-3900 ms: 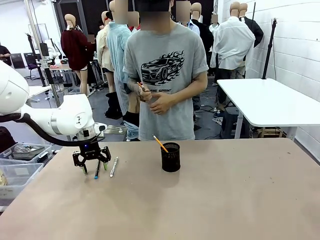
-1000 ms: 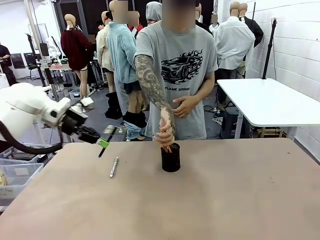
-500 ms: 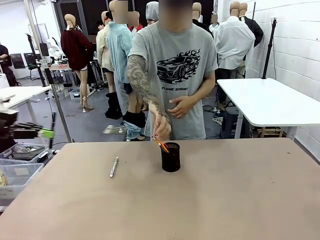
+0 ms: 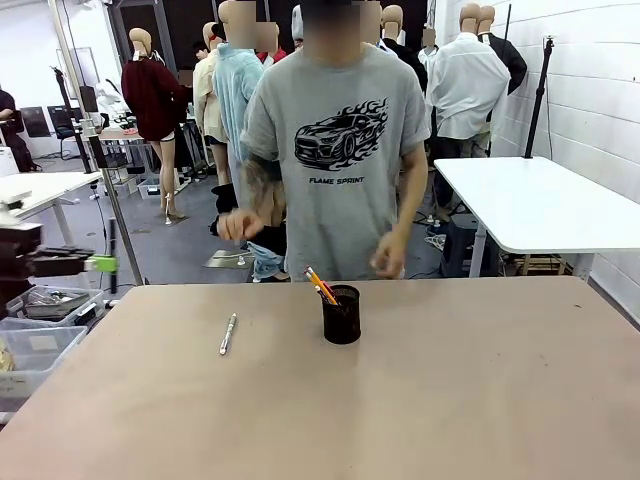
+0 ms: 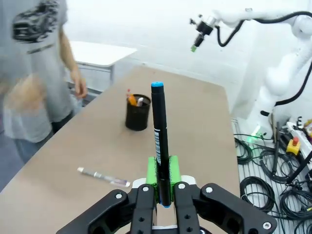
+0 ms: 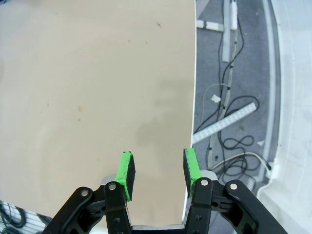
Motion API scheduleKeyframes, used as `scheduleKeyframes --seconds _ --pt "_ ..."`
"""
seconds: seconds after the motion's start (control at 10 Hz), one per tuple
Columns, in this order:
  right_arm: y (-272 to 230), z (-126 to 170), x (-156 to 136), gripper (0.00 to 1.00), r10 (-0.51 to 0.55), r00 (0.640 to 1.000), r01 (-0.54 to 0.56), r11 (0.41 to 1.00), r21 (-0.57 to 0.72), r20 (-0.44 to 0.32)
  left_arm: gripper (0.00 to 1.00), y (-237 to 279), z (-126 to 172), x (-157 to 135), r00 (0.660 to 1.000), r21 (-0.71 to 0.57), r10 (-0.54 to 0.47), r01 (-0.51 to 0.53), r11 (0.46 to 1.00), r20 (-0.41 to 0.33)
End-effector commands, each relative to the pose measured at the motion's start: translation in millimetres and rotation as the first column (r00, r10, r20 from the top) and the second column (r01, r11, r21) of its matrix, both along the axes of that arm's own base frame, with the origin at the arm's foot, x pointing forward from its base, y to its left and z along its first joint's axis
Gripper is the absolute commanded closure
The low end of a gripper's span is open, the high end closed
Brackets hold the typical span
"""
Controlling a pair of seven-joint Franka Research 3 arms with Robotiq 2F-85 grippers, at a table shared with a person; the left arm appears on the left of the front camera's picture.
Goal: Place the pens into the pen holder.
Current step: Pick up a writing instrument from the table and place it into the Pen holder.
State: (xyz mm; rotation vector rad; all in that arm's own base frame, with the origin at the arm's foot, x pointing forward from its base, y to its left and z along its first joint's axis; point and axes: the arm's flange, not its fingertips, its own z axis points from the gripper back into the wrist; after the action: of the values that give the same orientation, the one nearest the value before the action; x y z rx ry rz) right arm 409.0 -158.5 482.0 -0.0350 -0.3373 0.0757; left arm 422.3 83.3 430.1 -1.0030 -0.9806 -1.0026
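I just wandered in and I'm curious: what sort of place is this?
Most likely a robotics lab: a white robot arm stands beside the table, bundles of cables lie on the floor, and the left gripper holds a black pen.

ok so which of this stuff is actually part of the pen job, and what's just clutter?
Job:
- black pen, clamped in the left gripper
- silver pen, lying loose
- pen holder, with pens in it

Clutter:
- white side table
- storage bins
- floor cables
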Motion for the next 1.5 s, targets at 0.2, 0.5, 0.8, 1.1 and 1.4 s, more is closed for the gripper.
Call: scheduleKeyframes --seconds 0.2,0.5,0.8,1.1,1.4 --pt "1 0 0 0.48 -0.001 1.0 0.0 1.0 -0.014 -0.012 1.0 -124 30 81 0.968 0.035 -0.164 0.174 0.984 -0.19" --pt "1 0 0 0.48 -0.001 1.0 0.0 1.0 -0.014 -0.012 1.0 -153 30 74 0.965 0.027 -0.187 0.195 0.98 -0.186" --pt "1 0 0 0.48 -0.001 1.0 0.0 1.0 -0.014 -0.012 1.0 -184 31 94 0.955 0.049 -0.188 0.204 0.978 -0.23" --pt "1 0 0 0.48 -0.001 1.0 0.0 1.0 -0.014 -0.012 1.0 -239 9 131 0.938 0.032 -0.271 0.285 0.958 -0.214" --pt "1 0 0 0.48 -0.001 1.0 0.0 1.0 -0.014 -0.012 1.0 -301 -18 162 0.912 -0.003 -0.354 0.361 0.933 -0.207"
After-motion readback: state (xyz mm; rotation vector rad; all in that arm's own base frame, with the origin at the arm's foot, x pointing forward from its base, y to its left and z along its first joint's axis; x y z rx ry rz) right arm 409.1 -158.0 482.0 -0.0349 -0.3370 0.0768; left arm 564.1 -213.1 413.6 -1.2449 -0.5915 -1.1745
